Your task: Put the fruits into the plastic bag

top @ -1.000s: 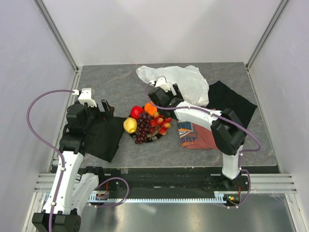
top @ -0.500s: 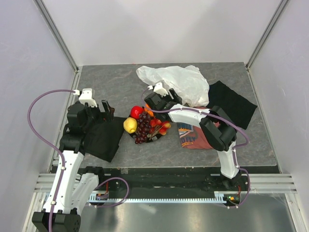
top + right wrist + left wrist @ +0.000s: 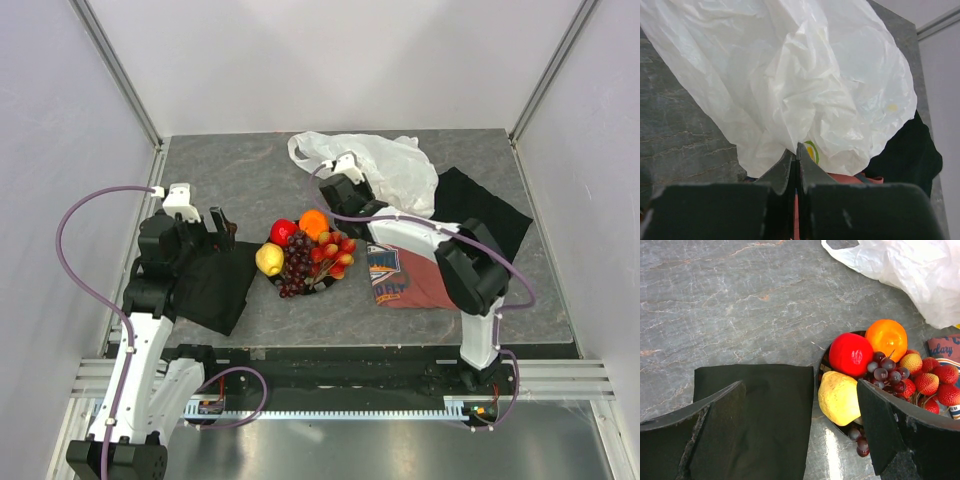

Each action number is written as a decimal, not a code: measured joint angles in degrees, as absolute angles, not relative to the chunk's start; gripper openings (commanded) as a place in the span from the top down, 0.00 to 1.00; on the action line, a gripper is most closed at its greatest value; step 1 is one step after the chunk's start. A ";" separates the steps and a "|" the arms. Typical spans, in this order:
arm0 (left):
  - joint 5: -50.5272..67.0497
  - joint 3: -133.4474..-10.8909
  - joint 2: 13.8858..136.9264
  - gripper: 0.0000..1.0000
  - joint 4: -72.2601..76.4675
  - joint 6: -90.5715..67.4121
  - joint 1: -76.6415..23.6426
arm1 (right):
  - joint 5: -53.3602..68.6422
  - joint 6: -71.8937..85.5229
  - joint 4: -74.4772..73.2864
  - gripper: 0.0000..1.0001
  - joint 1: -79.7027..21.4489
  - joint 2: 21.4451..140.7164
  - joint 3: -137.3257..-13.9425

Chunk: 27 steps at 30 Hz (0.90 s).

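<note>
Nothing has gone into the bag [image 3: 385, 172] yet, as far as I can see. All the fruit sits in one heap on the plate [image 3: 820, 367] in the middle of the surface [image 3: 230, 170]: apple [image 3: 850, 354], orange [image 3: 886, 338], lemon [image 3: 838, 397], grapes [image 3: 886, 376] and the small red fruits [image 3: 934, 380]. The bag lies crumpled at the far side, just beyond the plate and partly over the T-shirt [image 3: 405, 280].

My right gripper [image 3: 796, 152] has its jaws clenched at the bag's near hem. The folds of the film run down to the tips, so I judge it is grasping the bag, likely to open or move it. My left gripper [image 3: 800, 390] hangs released and empty, its jaws spread wide above the far edge of the black cloth [image 3: 760, 405], left of the plate. So I read this as the bag-preparing step, with every fruit left to move.

I cannot see the bag's mouth, or whether it gapes at all. From above, the right arm covers the place where the jaws meet the film. In the right wrist view the bag fills the upper part of the picture and the fruit is off to the left. The plate is mostly buried under the fruit, so only its dark rim shows. The left wrist view cuts off some of the small red fruits and the lower grapes behind a finger.
</note>
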<state>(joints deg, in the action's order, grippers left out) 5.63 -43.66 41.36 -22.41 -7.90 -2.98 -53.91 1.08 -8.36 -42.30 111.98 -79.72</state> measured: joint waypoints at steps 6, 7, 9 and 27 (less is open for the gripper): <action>5.96 -43.66 40.88 0.01 -22.46 -7.86 -2.98 | -43.77 1.32 -7.86 1.00 -39.11 100.38 -77.38; 6.02 -43.66 40.77 0.01 -22.44 -7.86 -2.98 | -41.69 1.52 -7.77 1.00 -38.59 98.00 -77.01; 6.11 -43.66 40.64 0.01 -22.44 -7.86 -2.98 | -37.78 2.13 -7.68 1.00 -37.45 93.34 -76.53; 15.14 -43.86 30.46 0.01 -12.71 -14.33 -2.98 | -8.69 4.75 -10.55 1.00 -26.79 76.53 -71.53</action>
<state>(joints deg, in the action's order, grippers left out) 15.14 -43.86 30.46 -12.71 -14.33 -2.98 -8.69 4.75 -10.55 -26.79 76.53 -71.53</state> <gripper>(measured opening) 0.991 0.007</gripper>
